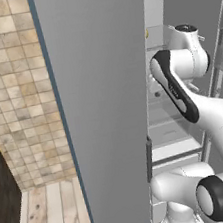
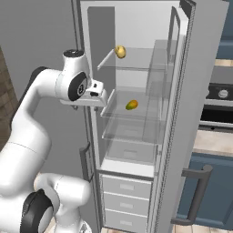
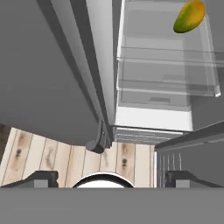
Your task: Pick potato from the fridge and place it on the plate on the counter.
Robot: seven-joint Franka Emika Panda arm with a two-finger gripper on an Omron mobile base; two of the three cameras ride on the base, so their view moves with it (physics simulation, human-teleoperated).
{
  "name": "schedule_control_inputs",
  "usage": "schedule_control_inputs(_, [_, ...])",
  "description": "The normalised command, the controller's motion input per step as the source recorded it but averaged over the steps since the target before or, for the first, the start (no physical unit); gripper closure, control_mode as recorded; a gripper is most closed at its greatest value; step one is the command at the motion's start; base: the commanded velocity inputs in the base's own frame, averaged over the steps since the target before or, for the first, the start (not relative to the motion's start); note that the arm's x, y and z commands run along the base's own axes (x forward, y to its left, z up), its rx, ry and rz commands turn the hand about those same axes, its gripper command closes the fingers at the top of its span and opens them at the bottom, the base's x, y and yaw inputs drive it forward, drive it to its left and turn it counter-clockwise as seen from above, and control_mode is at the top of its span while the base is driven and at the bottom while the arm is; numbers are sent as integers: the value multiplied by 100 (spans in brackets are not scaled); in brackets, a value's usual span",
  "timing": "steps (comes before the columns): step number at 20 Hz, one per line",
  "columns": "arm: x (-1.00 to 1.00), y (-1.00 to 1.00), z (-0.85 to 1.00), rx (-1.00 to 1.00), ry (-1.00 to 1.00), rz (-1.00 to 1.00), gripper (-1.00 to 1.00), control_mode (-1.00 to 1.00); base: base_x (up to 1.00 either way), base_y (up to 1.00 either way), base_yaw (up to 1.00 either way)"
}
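The fridge (image 2: 136,27) stands open, its right door swung out and its big grey blue-edged left door (image 1: 103,109) shut. The potato (image 2: 120,51), a small golden lump, rests toward the back left of the top glass shelf. My gripper (image 2: 96,99) hangs at the fridge's left front edge, one shelf lower than the potato and to its left, pointing down. In the hand view its fingers (image 3: 41,178) stand wide apart with nothing between them, so the gripper (image 3: 111,179) is open. The plate is out of view. A strip of beige counter (image 2: 211,141) shows at the right.
A yellow-green and orange fruit (image 2: 131,105) (image 3: 189,16) lies on the middle glass shelf. White drawers (image 2: 125,193) fill the fridge's bottom. The left door's dark handle (image 3: 99,141) is below the hand, over the wooden floor (image 3: 48,153). An oven (image 2: 218,98) sits at the right.
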Motion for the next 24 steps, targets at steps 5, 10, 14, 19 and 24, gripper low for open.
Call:
schedule_control_inputs(5, [-8, -43, 33, 0, -5, 9, -100, -100, 0, 0, 0])
schedule_control_inputs(10, [-5, -16, 38, 0, -12, 19, -100, -100, 0, 0, 0])
schedule_control_inputs(14, [0, -8, 41, 2, -16, 15, -100, -100, 0, 0, 0])
schedule_control_inputs(19, [0, -12, 41, 2, -15, 4, -100, -100, 0, 0, 0])
schedule_control_inputs(24, [2, 0, 46, 0, -16, -2, -100, -100, 0, 0, 0])
